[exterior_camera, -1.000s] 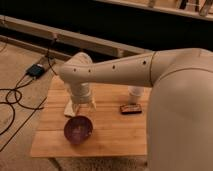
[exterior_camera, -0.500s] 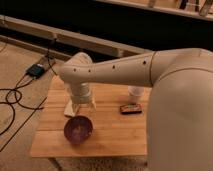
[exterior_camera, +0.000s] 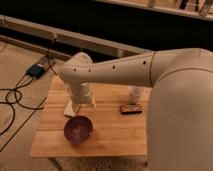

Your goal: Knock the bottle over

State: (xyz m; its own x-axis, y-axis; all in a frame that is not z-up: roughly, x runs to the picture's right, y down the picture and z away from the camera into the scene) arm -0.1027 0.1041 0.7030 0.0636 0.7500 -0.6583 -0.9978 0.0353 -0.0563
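- So, our tool (exterior_camera: 80, 105) hangs above the bowl (exterior_camera: 78, 129); it's partly open.
- The bottle (exterior_camera: 135, 93) stands upright, off to its right in view.

The cream-white gripper (exterior_camera: 81, 104) sits left of centre, just above a dark purple bowl (exterior_camera: 78, 129). The table (exterior_camera: 112, 136) is pale honey wood; the bottle (exterior_camera: 135, 93) looks whitish.
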